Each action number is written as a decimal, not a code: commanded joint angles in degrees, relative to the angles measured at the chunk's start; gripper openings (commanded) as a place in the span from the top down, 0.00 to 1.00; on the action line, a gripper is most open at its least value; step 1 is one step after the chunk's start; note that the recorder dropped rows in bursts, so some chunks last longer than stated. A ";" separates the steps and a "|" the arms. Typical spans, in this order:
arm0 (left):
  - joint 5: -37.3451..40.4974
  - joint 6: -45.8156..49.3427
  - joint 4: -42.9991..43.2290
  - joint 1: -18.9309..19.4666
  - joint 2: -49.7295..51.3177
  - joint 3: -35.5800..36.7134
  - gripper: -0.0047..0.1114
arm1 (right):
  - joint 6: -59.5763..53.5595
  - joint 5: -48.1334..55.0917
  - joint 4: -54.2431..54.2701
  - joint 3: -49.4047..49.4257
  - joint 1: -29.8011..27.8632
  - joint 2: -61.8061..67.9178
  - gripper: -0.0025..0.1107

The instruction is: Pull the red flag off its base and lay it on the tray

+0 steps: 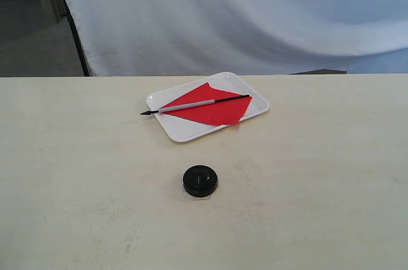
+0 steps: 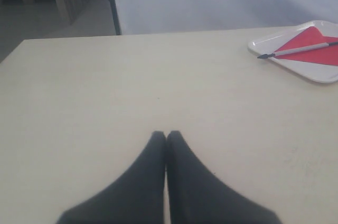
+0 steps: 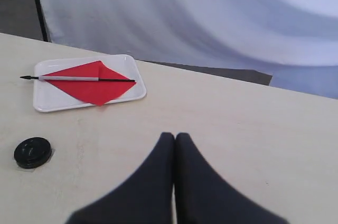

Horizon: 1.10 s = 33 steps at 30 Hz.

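Note:
The red flag (image 1: pixel 213 108) lies flat on the white tray (image 1: pixel 180 128), its grey-and-black stick crossing the cloth and its pointed tip poking past the tray's left rim. The same flag (image 3: pixel 94 87) and tray (image 3: pixel 45 99) show in the right wrist view, and again as flag (image 2: pixel 311 48) on tray (image 2: pixel 317 73) in the left wrist view. The round black base (image 1: pixel 200 181) stands alone on the table, nearer than the tray; base (image 3: pixel 33 152). My left gripper (image 2: pixel 166 135) and right gripper (image 3: pixel 175 136) are both shut on nothing, over bare table, well away from flag and base. Neither gripper shows in the exterior view.
A pale wooden table (image 1: pixel 319 174) carries everything. A white cloth backdrop (image 1: pixel 242 15) hangs behind its far edge, with a dark pole (image 1: pixel 76 34) at the left.

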 commanded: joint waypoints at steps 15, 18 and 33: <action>-0.26 -0.36 0.15 0.12 -0.19 0.09 0.96 | 0.05 -26.65 -0.44 27.94 0.03 -25.17 0.98; -0.26 -0.36 0.15 0.12 -0.19 0.09 0.96 | 2.88 -36.48 -0.44 32.55 0.03 -25.17 0.98; -0.26 -0.36 0.15 0.12 -0.19 0.09 0.96 | 3.14 -36.01 -1.60 47.94 0.03 -25.17 0.98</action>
